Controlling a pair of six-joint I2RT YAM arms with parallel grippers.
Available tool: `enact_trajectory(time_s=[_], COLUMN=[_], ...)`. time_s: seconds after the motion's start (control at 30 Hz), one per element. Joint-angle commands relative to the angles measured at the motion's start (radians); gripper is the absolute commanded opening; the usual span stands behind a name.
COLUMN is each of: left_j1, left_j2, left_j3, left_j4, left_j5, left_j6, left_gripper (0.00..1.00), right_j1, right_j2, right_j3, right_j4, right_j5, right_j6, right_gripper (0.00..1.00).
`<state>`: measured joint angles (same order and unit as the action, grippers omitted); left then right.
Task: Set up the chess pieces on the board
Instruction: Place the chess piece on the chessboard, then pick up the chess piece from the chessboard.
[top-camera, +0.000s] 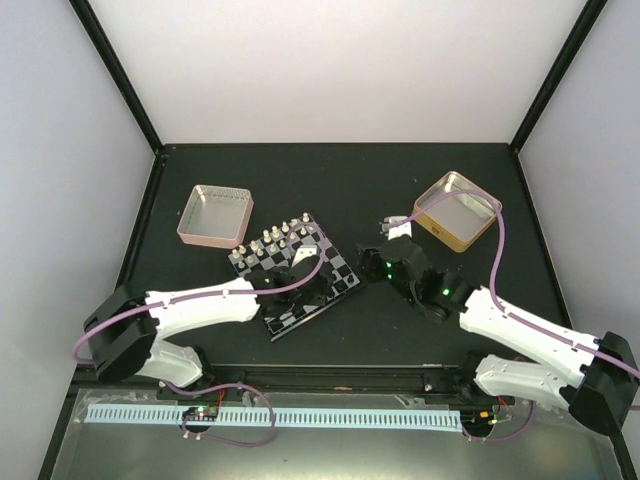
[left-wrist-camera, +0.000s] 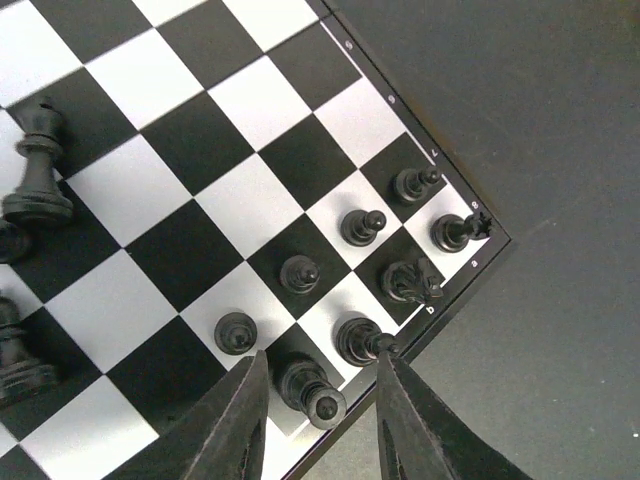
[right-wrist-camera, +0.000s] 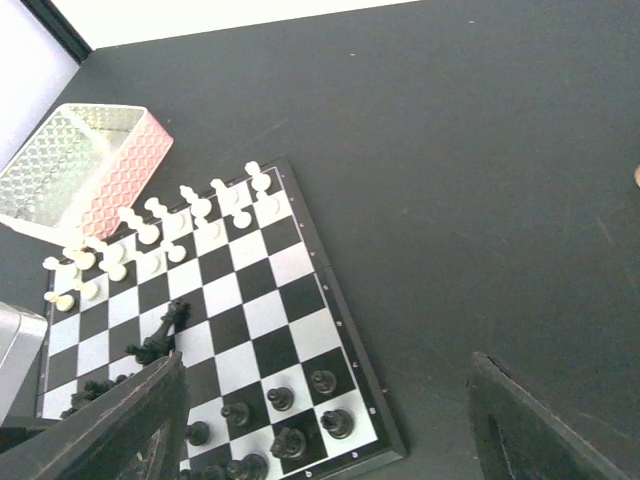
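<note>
The board (top-camera: 345, 268) lies mid-table, also in the left wrist view (left-wrist-camera: 250, 190) and the right wrist view (right-wrist-camera: 270, 310). The pale pieces (right-wrist-camera: 170, 225) stand in two rows at its far side (top-camera: 280, 238). Several black pieces (left-wrist-camera: 365, 228) stand at the near right corner (right-wrist-camera: 290, 410). My left gripper (left-wrist-camera: 322, 360) is over that corner (top-camera: 312, 272), open, its fingers either side of a standing black piece (left-wrist-camera: 310, 390) without touching it. A black piece (right-wrist-camera: 165, 335) lies toppled mid-board. My right gripper (right-wrist-camera: 325, 358) is open and empty, right of the board (top-camera: 385, 262).
A pink tin (top-camera: 214, 215) sits behind the board's left corner, also in the right wrist view (right-wrist-camera: 80, 165). A gold tin (top-camera: 457, 208) sits at the back right. More black pieces (left-wrist-camera: 35, 165) lie toppled at the left of the left wrist view. Dark table (right-wrist-camera: 480, 180) lies right of the board.
</note>
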<state>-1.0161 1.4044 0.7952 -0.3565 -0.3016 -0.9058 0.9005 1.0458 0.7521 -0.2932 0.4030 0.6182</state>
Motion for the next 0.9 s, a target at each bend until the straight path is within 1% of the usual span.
enact_trajectory(time_s=[0.0,0.1,0.23,0.33,0.4,0.5,0.6,0.73,0.87], left_j1=[0.004,0.022,0.084,0.124,0.159,0.242,0.319,0.391,0.442], left_j2=[-0.062,-0.114,-0.259,-0.365,-0.437,-0.531,-0.609,-0.672,-0.7], left_j3=[0.013,0.005,-0.04,-0.113,-0.157,-0.213,-0.256,-0.279,-0.299], left_j4=[-0.049,-0.074,-0.084,-0.091,-0.102,-0.113,-0.107,-0.108,-0.091], left_j5=[-0.05,-0.081,-0.117,-0.21,-0.248,-0.243,-0.228,-0.213,-0.182], left_j6=[0.002,0.004,0.018,0.016,0.015,0.038,0.076,0.111,0.147], left_gripper=[0.33,0.37,0.43,0.48,0.51,0.53,0.55,0.57,0.59], right_j1=[-0.007,-0.007,-0.007,-0.007,-0.006,-0.005,0.001,0.001,0.001], right_j2=[0.039,0.095,0.214,0.344,0.44,0.581,0.691,0.778,0.865], right_j3=[0.057,0.099,0.196,0.273,0.344,0.454,0.531,0.577,0.654], right_j4=[0.007,-0.004,-0.037,-0.056,-0.092,-0.154,-0.19,-0.174,-0.211], right_j5=[-0.061,-0.14,-0.26,-0.333,-0.377,-0.444,-0.456,-0.507,-0.543], right_j6=[-0.019,-0.035,-0.072,-0.1,-0.107,-0.108,-0.08,-0.051,-0.044], right_gripper=[0.76,0.76,0.75,0.74,0.72,0.67,0.63,0.6,0.52])
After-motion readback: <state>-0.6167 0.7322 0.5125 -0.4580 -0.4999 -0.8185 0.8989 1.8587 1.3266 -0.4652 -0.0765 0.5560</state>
